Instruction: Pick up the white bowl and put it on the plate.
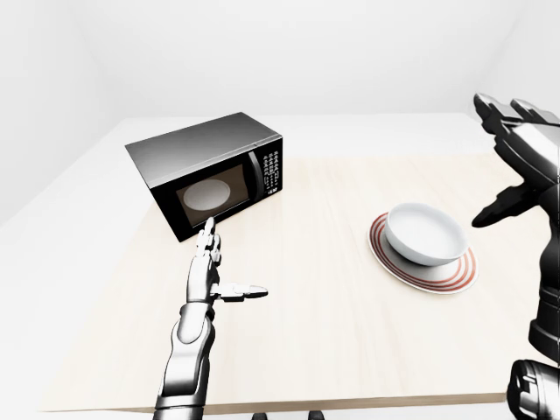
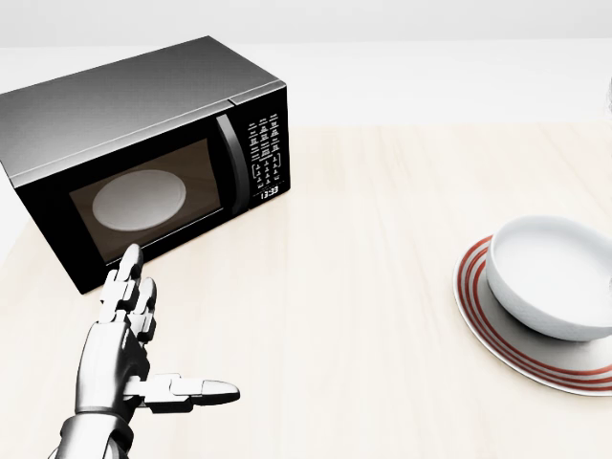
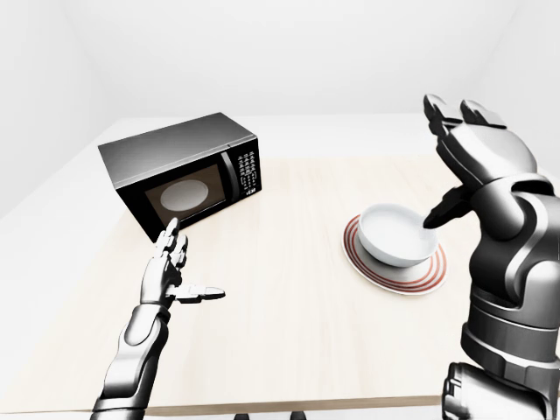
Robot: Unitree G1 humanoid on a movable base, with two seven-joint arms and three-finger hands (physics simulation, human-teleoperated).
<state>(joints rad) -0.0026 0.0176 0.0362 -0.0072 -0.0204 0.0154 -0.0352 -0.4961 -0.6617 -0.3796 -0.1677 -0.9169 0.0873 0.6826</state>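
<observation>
The white bowl [image 2: 555, 276] rests upright on the red-rimmed plate [image 2: 483, 325] at the right of the head view. My right hand [image 3: 462, 162] is raised above and to the right of the bowl, fingers spread open, holding nothing; it is out of the head view. Low at the left hovers my left hand [image 2: 143, 359], open over the table, thumb pointing right, nothing in it.
A black microwave [image 2: 143, 143] with its door closed stands at the upper left on the pale wooden table [image 2: 363, 287], just above my left hand. The table's near edge [image 1: 350, 404] runs along the bottom of the eye views.
</observation>
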